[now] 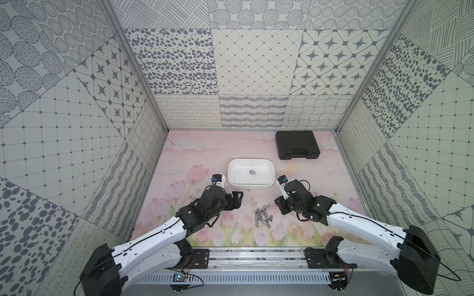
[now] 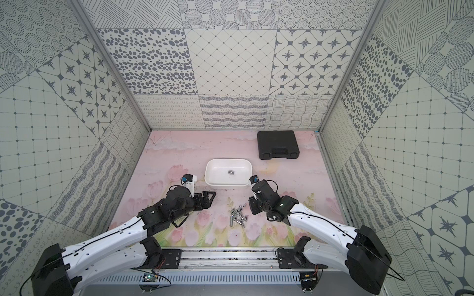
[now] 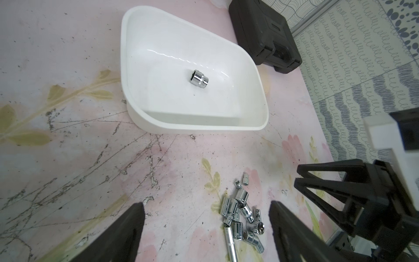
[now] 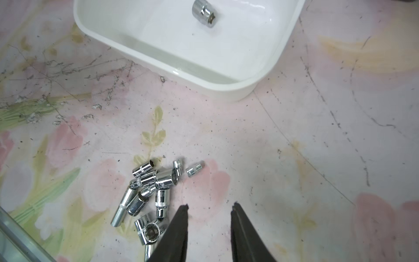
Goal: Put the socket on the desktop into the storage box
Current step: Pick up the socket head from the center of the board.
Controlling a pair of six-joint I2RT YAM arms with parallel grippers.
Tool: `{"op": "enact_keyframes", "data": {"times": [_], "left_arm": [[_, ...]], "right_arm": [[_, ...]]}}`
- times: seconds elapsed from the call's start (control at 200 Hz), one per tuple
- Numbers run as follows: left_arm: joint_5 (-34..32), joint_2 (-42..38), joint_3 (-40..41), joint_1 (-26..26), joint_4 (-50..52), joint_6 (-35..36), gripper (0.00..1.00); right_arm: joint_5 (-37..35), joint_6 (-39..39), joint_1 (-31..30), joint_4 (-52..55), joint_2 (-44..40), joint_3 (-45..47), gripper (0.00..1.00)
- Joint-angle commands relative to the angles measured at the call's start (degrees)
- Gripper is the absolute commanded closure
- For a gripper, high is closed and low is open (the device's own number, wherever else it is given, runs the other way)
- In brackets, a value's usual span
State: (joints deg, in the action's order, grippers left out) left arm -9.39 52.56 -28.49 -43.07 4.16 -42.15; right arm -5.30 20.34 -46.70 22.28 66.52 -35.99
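Observation:
The white storage box sits mid-table with one chrome socket lying in it. Several chrome sockets lie in a loose pile on the pink floral desktop in front of the box, between the two arms. My left gripper is open just left of the pile, its fingers wide apart over bare desktop and part of the pile. My right gripper hovers low at the pile's right edge, open with a narrower gap. Only bare desktop shows between its fingers, and the sockets lie beside one finger.
A closed black moulded case lies at the back right, behind the box. Patterned walls enclose the table on three sides. A metal rail carrying both arm bases runs along the front edge.

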Motion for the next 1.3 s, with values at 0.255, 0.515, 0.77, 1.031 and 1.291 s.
{"op": "enact_keyframes", "data": {"times": [0.255, 0.515, 0.77, 1.031, 1.291], "left_arm": [[3.14, 5.97, -3.54, -0.15, 2.52, 2.04, 0.09], [2.60, 5.32, -3.52, -0.27, 3.11, 1.50, 0.09], [1.66, 5.18, -3.64, -0.26, 3.66, 1.67, 0.09], [1.57, 5.11, -3.65, -0.34, 3.64, 1.59, 0.09], [1.80, 5.45, -3.61, -0.36, 3.43, 1.54, 0.09]], "right_arm": [[-6.84, 0.02, -11.47, 0.38, 9.66, -6.22, 0.64], [-5.85, 3.51, -13.44, -1.66, 2.85, 1.63, 0.57], [-3.99, 3.24, -15.05, -2.79, 5.30, 2.00, 0.55], [-4.83, 2.89, -16.61, -2.80, 8.54, 0.75, 0.56], [-4.90, 2.60, -17.46, -3.49, 10.32, -0.09, 0.61]]}}
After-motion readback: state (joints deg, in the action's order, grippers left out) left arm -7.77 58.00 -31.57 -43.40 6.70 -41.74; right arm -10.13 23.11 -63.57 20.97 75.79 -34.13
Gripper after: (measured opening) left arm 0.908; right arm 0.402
